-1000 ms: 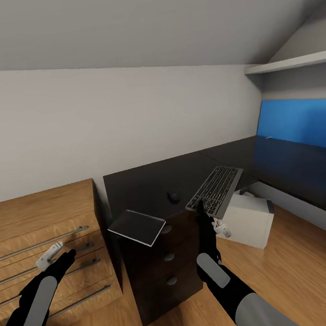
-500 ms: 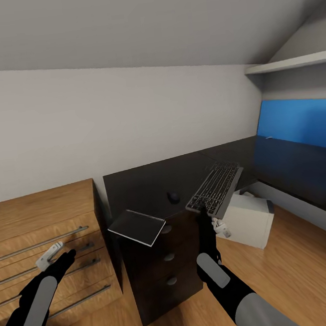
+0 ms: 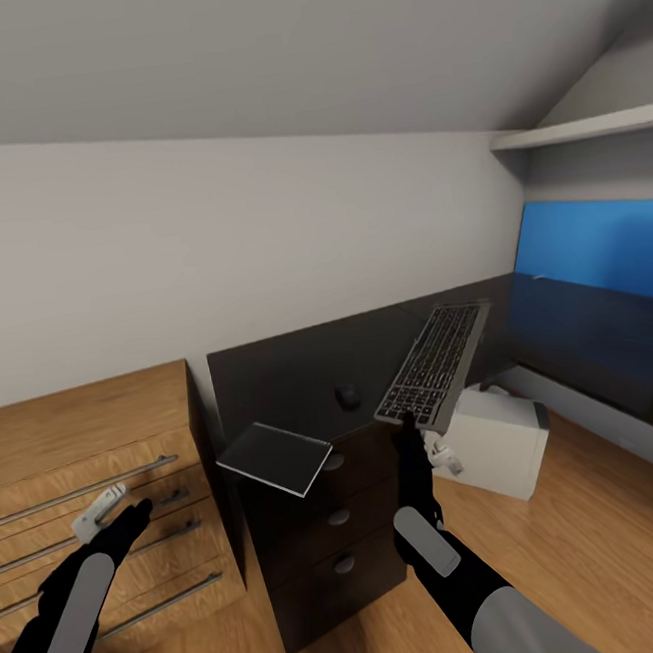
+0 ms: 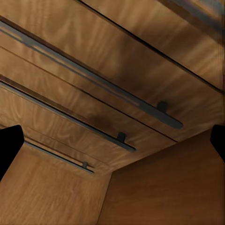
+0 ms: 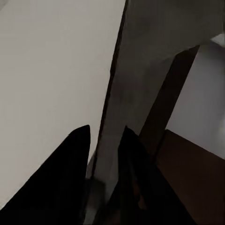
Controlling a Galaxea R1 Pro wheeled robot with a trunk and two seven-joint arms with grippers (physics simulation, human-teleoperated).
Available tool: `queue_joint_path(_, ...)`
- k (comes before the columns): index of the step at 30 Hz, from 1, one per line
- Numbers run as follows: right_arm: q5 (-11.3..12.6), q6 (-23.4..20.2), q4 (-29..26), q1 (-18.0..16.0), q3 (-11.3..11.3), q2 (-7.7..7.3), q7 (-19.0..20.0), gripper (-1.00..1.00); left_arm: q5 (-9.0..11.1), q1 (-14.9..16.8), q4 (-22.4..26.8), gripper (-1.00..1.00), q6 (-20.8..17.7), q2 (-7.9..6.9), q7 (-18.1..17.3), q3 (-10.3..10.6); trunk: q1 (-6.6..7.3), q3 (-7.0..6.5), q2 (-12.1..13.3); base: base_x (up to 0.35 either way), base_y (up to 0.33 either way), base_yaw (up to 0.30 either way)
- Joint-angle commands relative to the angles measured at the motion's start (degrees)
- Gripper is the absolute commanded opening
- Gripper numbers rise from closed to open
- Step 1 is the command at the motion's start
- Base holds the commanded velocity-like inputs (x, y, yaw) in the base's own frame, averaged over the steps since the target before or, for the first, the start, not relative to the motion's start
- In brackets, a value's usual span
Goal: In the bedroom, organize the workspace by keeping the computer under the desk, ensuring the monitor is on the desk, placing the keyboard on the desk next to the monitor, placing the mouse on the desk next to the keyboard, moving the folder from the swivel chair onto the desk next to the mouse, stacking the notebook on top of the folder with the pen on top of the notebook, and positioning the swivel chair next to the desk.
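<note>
Right gripper [image 3: 408, 424] pinches near edge of keyboard [image 3: 433, 364], held tilted above the desk [image 3: 281, 371] edge; mouse [image 3: 348, 396] at its 9 o'clock, on desk. Notebook [image 3: 276, 455] overhangs black drawer cabinet [image 3: 330, 547]. Computer [image 3: 494, 440] at 4 o'clock on the floor. Left gripper [image 3: 135, 515] spread wide, empty, by wood drawer chest [image 3: 93, 492].

I can read no text, label, brand, number or sign in any of my views. The keys of the keyboard [image 3: 431, 364] I hold are too small and blurred to make out any lettering, and the computer [image 3: 499, 436] case is plain.
</note>
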State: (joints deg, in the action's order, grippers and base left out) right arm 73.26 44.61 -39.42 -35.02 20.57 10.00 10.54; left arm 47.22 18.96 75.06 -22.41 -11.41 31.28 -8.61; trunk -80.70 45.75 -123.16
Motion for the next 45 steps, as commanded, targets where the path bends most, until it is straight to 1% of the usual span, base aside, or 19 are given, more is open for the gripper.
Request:
queue_joint_path(1,0.83,0.21,0.06,-0.05,0.16,0.00,0.42,-1.00,0.44,0.02,0.09,1.00,-0.18,-0.02,0.36,-0.01,0.23,-0.12,0.39,0.000,0.000,0.000)
queue_joint_path(10,0.82,0.13,-0.31,-0.05,0.31,0.00,0.36,-1.00,0.34,0.02,0.09,1.00,-0.17,-0.02,0.36,-0.01,2.21,-1.74,4.00,0.000,0.000,0.000)
queue_joint_path(13,0.88,0.06,-1.46,0.01,0.29,0.00,0.30,-1.00,0.33,0.02,0.09,1.00,-0.17,-0.02,0.38,-0.01,2.87,-2.28,5.20,0.000,0.000,0.000)
queue_joint_path(16,0.89,0.04,-3.42,0.23,0.26,0.00,0.21,-1.00,0.33,0.02,0.09,1.00,-0.17,-0.02,0.39,-0.01,3.53,-2.82,6.40,0.000,0.000,0.000)
queue_joint_path(24,0.91,-0.12,-8.97,2.43,0.32,0.00,0.00,-1.00,0.25,0.02,0.09,1.00,-0.16,-0.02,0.44,-0.01,5.29,-4.25,9.61,0.000,0.000,0.000)
queue_joint_path(26,0.92,-0.97,-11.30,3.23,0.37,-0.05,-0.58,-1.00,0.24,0.02,0.09,1.00,-0.13,-0.02,0.45,-0.01,5.73,-4.61,10.41,0.000,0.000,0.000)
queue_joint_path(28,0.92,-2.81,-15.22,4.61,0.49,-1.05,-2.10,-1.00,0.24,0.02,0.09,1.00,-0.11,-0.02,0.45,-0.01,6.16,-4.97,11.22,0.000,0.000,0.000)
queue_joint_path(29,0.89,-4.21,-17.77,5.55,0.56,-1.55,-3.46,-1.00,0.23,0.02,0.09,1.00,-0.10,-0.02,0.45,-0.01,6.38,-5.15,11.62,0.000,0.000,0.000)
queue_joint_path(30,0.88,-5.04,-19.14,6.06,0.59,-1.80,-4.30,-1.00,0.21,0.02,0.09,1.00,-0.10,-0.02,0.45,-0.01,6.60,-5.33,12.02,0.000,0.000,0.000)
queue_joint_path(32,0.81,-9.23,-25.20,8.35,0.65,-2.96,-8.40,-1.00,0.18,0.02,0.09,1.00,-0.09,-0.02,0.45,0.01,7.04,-5.69,12.82,0.000,0.000,0.000)
queue_joint_path(34,0.82,-11.84,-28.43,9.48,0.67,-3.75,-10.71,-1.00,0.17,0.02,0.09,1.00,-0.09,0.02,0.45,0.02,7.48,-6.05,13.62,0.000,0.000,0.000)
queue_joint_path(35,0.88,-17.31,-34.85,11.62,0.68,-5.44,-14.69,-1.00,0.16,0.02,0.09,1.00,-0.09,0.05,0.45,0.04,7.70,-6.23,14.02,0.000,0.000,0.000)
queue_joint_path(36,0.89,-18.50,-36.29,12.15,0.69,-5.79,-15.36,-1.00,0.16,0.02,0.09,1.00,-0.09,0.05,0.45,0.03,7.92,-6.41,14.43,0.000,0.000,0.000)
queue_joint_path(38,0.91,-21.63,-41.16,14.19,0.69,-6.70,-16.88,-1.00,0.17,0.02,0.09,1.00,-0.12,0.06,0.45,0.01,8.14,-6.59,14.83,0.000,0.000,0.000)
queue_joint_path(40,0.87,-22.94,-44.64,16.17,0.69,-7.05,-17.44,-1.00,0.26,0.02,0.09,1.00,-0.14,0.07,0.45,0.00,8.14,-6.59,14.83,0.000,0.000,0.000)
queue_joint_path(42,0.85,-23.52,-46.13,17.07,0.68,-7.21,-17.62,-1.00,0.30,0.02,0.09,1.00,-0.16,0.07,0.45,-0.01,8.14,-6.59,14.83,0.000,0.000,0.000)
queue_joint_path(44,0.81,-23.75,-46.48,17.32,0.63,-7.32,-17.67,-1.00,0.34,0.02,0.09,1.00,-0.17,0.06,0.45,-0.01,8.14,-6.59,14.83,0.000,0.000,0.000)
queue_joint_path(45,0.74,-24.53,-47.06,17.61,0.68,-8.66,-17.64,-1.00,0.45,0.02,0.06,1.00,-0.17,0.03,0.45,0.02,8.14,-6.59,14.83,0.000,0.000,0.000)
